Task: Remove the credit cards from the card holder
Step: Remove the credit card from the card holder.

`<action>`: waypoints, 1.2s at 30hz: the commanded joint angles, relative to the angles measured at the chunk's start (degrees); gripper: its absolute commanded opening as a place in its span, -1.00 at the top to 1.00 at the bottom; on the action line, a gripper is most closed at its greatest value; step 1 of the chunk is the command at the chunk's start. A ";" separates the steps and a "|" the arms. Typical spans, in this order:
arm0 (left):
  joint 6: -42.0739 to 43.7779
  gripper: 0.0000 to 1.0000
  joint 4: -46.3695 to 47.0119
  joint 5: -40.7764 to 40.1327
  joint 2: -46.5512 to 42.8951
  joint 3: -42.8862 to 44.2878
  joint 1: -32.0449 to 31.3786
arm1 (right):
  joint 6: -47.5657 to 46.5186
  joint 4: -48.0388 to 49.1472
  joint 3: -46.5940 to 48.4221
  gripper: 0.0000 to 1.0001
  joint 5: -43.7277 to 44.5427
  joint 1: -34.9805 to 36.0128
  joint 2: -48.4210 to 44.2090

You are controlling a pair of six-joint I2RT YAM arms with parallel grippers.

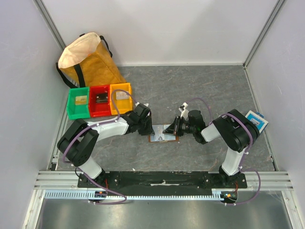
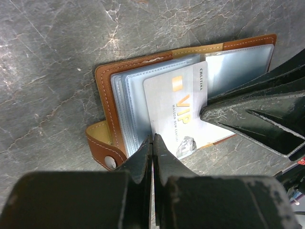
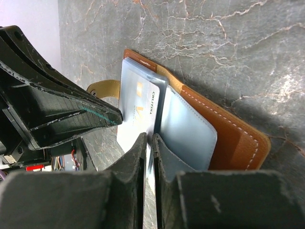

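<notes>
The brown card holder [image 1: 164, 138] lies open on the grey table between my two grippers. In the left wrist view its leather cover [image 2: 107, 90] frames clear sleeves, and a white VIP credit card [image 2: 178, 109] sticks partway out of a sleeve. My left gripper [image 2: 152, 138] is shut, its tips over the card's near left corner. My right gripper [image 3: 148, 138] is shut, its tips at the card's [image 3: 138, 102] edge beside the pale blue-grey page. The right one appears to pinch the card. From above, the left gripper [image 1: 148, 129] and the right gripper [image 1: 172, 128] nearly meet over the holder.
Green [image 1: 78, 103], red [image 1: 100, 100] and yellow [image 1: 121, 98] bins stand at the back left, with a tan bag [image 1: 88, 59] behind them. A blue-and-white packet [image 1: 256, 120] lies at the right by the wall.
</notes>
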 commanded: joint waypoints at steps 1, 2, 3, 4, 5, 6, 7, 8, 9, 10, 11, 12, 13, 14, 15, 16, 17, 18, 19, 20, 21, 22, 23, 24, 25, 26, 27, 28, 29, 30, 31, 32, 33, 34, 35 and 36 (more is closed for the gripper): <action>2.07 0.97 -2.75 -1.17 2.13 -0.39 -0.42 | -0.97 -0.07 1.52 0.69 -0.94 0.34 -1.11; 1.98 0.97 -2.75 -1.17 2.21 -0.48 -0.51 | -1.05 -0.07 1.61 0.68 -0.94 0.34 -0.85; 1.90 0.96 -2.66 -1.17 2.30 -0.57 -0.42 | -0.97 0.19 1.61 0.67 -1.11 0.34 -0.67; 1.81 0.96 -2.58 -1.17 2.30 -0.74 -0.42 | -0.79 0.36 1.61 0.67 -1.29 0.34 -0.49; 1.81 0.97 -2.49 -1.08 2.39 -0.74 -0.42 | -0.62 0.80 1.52 0.66 -1.47 0.34 -0.23; 1.72 0.97 -2.40 -0.99 2.56 -0.75 -0.51 | -0.35 1.15 1.52 0.66 -1.64 0.25 -0.05; 1.72 0.96 -2.40 -0.90 2.65 -0.75 -0.51 | -0.09 1.59 1.52 0.66 -1.82 0.34 0.12; 1.63 0.96 -2.22 -0.82 2.83 -0.83 -0.42 | 0.17 2.21 1.52 0.64 -2.08 0.34 0.21; 1.63 0.96 -2.14 -0.82 2.92 -0.92 -0.60 | 0.35 2.47 1.52 0.62 -2.34 0.34 0.39; 1.72 0.96 -2.13 -0.73 3.01 -0.92 -0.60 | 0.53 2.74 1.61 0.60 -2.52 0.34 0.56; 1.63 0.96 -2.05 -0.73 3.27 -0.92 -0.60 | 0.53 2.74 1.70 0.59 -2.52 0.25 0.56; 1.63 0.96 -1.96 -0.64 3.27 -0.92 -0.60 | 0.53 2.65 1.79 0.58 -2.52 0.34 0.65; 1.54 0.97 -1.87 -0.55 3.44 -1.01 -0.60 | 0.44 2.56 1.87 0.58 -2.61 0.34 0.74; 1.46 0.97 -1.70 -0.38 3.53 -1.01 -0.60 | 0.35 2.48 1.96 0.58 -2.70 0.34 0.91; 1.37 0.97 -1.70 -0.29 3.53 -1.10 -0.77 | 0.35 2.39 1.96 0.58 -2.61 0.25 1.00; 1.28 0.96 -1.52 -0.11 3.62 -1.10 -0.77 | 0.35 2.47 1.96 0.59 -2.70 0.34 1.18; 1.28 0.97 -1.52 -0.20 3.71 -1.10 -0.77 | 0.18 2.39 1.96 0.64 -2.61 0.34 1.18; 1.37 0.96 -1.52 -0.20 3.62 -1.18 -0.77 | 0.18 2.39 1.96 0.73 -2.61 0.34 1.18; 1.28 0.96 -1.61 -0.29 3.62 -1.10 -0.77 | 0.09 2.30 1.96 0.85 -2.70 0.34 1.00; 1.28 0.96 -1.52 -0.37 3.62 -1.27 -0.77 | -0.17 2.13 1.96 0.99 -2.70 0.25 0.74; 1.37 0.96 -1.61 -0.64 3.53 -1.36 -0.86 | -0.61 1.25 1.96 1.00 -2.44 0.25 0.22; 1.46 0.96 -1.61 -0.73 3.36 -1.45 -0.86 | -1.31 0.03 1.96 1.00 -1.82 0.25 -0.66; 1.46 0.96 -1.78 -0.90 3.27 -1.45 -0.77 | -2.62 -2.16 2.14 1.00 -1.04 0.25 -1.89; 1.54 0.96 -1.87 -1.16 3.18 -1.54 -0.86 | -3.77 -4.71 2.31 1.00 -0.16 0.25 -3.12; 1.54 0.97 -1.96 -1.17 3.27 -1.62 -0.86 | -5.35 -7.17 2.58 1.00 0.81 -0.10 -4.61; 1.54 0.97 -1.96 -1.25 3.18 -1.80 -0.77 | -6.84 -10.24 3.01 1.00 1.78 -0.36 -5.93; 1.46 0.96 -1.96 -1.25 3.18 -1.89 -0.86 | -8.07 -13.31 3.28 1.00 3.09 -0.63 -7.33; 1.54 0.96 -1.96 -1.34 3.18 -2.06 -0.77 | -9.65 -16.91 3.80 1.00 4.32 -1.06 -8.48; 1.54 0.96 -1.87 -1.34 3.09 -2.24 -0.86 | -10.97 -19.47 4.07 1.00 5.29 -1.50 -9.71; 1.63 0.96 -1.78 -1.43 3.09 -2.33 -0.86 | -12.20 -22.37 4.33 1.00 6.61 -1.94 -10.76; 1.63 0.97 -1.70 -1.34 2.92 -2.50 -0.77 | -13.17 -25.01 4.51 1.00 7.75 -2.38 -11.82; 1.54 0.97 -1.70 -1.52 2.74 -2.59 -0.86 | -14.31 -27.30 4.69 1.00 8.81 -2.73 -12.87; 1.63 0.97 -1.61 -1.61 2.57 -2.68 -0.69 | -15.72 -30.36 4.95 1.00 9.69 -3.00 -14.10; 1.63 0.96 -1.52 -1.69 2.31 -2.68 -0.69 | -16.60 -31.87 5.04 1.00 10.57 -3.35 -15.16; 1.63 0.97 -1.43 -1.69 2.13 -2.77 -0.69 | -17.48 -33.98 5.21 1.00 11.36 -3.35 -16.39; 1.72 0.96 -1.26 -1.69 1.69 -2.77 -0.77 | -18.19 -35.74 5.39 1.00 12.24 -3.44 -17.53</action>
